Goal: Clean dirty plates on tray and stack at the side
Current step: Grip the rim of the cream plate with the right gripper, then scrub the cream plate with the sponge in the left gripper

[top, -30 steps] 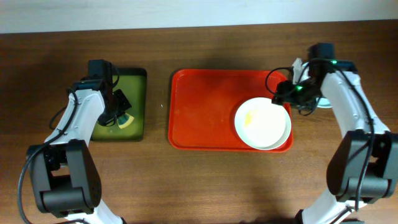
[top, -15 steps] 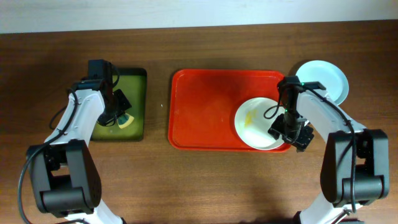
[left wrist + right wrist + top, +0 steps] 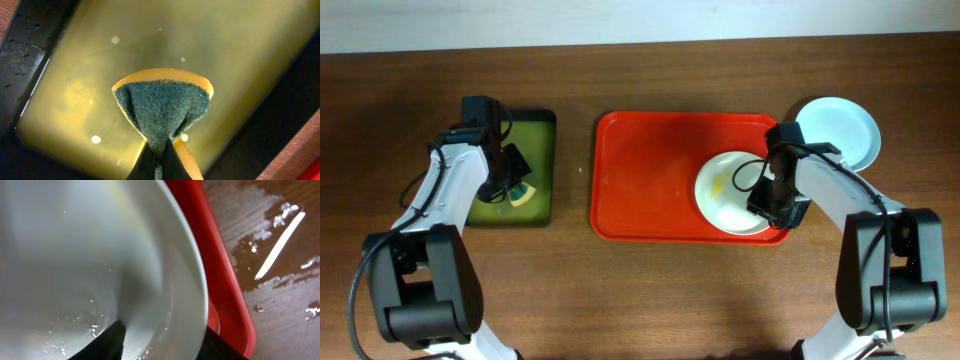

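Observation:
A white plate (image 3: pixel 725 195) with a yellowish smear lies at the right end of the red tray (image 3: pixel 650 170). My right gripper (image 3: pixel 776 200) is on the plate's right rim. In the right wrist view the jaws (image 3: pixel 162 335) straddle the rim of the plate (image 3: pixel 75 255), one finger inside and one outside, still part open. A pale mint plate (image 3: pixel 840 125) lies on the table right of the tray. My left gripper (image 3: pixel 510 185) is shut on a sponge (image 3: pixel 162 105).
The left gripper (image 3: pixel 160 150) holds the yellow and green sponge over the small dark-rimmed green tray (image 3: pixel 535 135), which holds yellowish liquid (image 3: pixel 240 45). Water drops wet the wooden table (image 3: pixel 265 240) beside the rim of the red tray (image 3: pixel 220 295).
My right gripper left the mint plate on the table at the right, swung down to the white plate's right rim and partly closed around it. The plate shifted slightly left. The left arm stayed still.

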`<state>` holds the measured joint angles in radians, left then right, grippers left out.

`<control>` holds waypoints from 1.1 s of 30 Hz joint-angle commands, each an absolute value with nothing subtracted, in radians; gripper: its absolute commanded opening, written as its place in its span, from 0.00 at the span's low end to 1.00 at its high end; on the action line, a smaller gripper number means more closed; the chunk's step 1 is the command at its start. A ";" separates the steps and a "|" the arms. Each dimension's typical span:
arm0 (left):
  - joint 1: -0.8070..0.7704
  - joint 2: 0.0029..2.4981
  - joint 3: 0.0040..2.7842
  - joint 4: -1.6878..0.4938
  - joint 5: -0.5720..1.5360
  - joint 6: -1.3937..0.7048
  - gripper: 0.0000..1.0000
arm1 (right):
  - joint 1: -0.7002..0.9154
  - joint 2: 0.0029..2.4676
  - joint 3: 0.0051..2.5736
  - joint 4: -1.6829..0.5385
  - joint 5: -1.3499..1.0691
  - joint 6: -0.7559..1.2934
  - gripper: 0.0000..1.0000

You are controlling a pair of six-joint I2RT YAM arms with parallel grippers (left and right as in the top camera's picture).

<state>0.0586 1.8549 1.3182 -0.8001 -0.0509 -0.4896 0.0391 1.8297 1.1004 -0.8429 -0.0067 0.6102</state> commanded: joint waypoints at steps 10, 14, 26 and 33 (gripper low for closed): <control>0.059 1.823 1.311 -0.798 -0.040 -0.484 0.00 | 0.039 1.854 1.083 -0.520 -0.075 0.400 0.59; 0.059 1.823 1.311 -0.798 -0.040 -0.484 0.00 | 0.039 1.899 1.083 -0.532 -0.125 0.396 0.56; 0.059 1.823 1.309 -0.746 -0.048 -0.484 0.00 | 0.094 1.899 1.083 -0.490 -0.278 0.469 0.04; 0.060 1.980 1.309 -0.532 -0.090 -0.527 0.00 | 0.094 1.899 1.083 -0.490 -0.278 0.469 0.04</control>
